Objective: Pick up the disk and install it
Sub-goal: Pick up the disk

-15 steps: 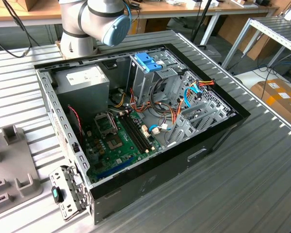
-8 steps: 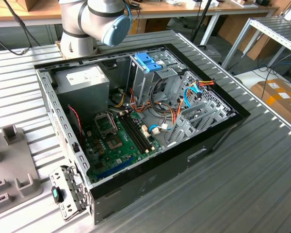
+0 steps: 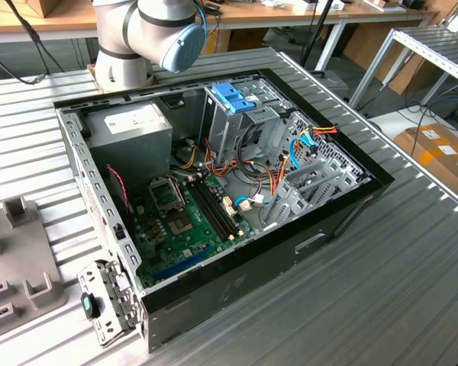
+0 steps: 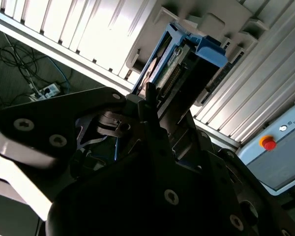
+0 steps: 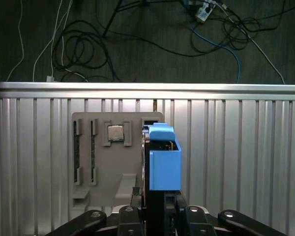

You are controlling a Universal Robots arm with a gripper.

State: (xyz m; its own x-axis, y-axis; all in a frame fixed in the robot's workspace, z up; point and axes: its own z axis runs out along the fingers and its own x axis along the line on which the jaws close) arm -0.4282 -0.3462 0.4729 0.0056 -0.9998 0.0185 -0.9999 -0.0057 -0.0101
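Tray (image 3: pixel 19 255) at exterior view's left. Open case (image 3: pixel 214 191) right of it, arm base (image 3: pixel 137 38) at far side. In both wrist views, gripper (image 5: pixel 157 204) has jaws closed onto disk (image 5: pixel 164 164). Disk stands on edge over tray, near chip (image 5: pixel 115 132).

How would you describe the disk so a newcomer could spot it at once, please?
In the first wrist view, find the ribbed metal table, then the grey fixture tray on it. The disk shows edge-on at the tray's side, gripped by the hand; bright blue rails set it apart from grey neighbours.
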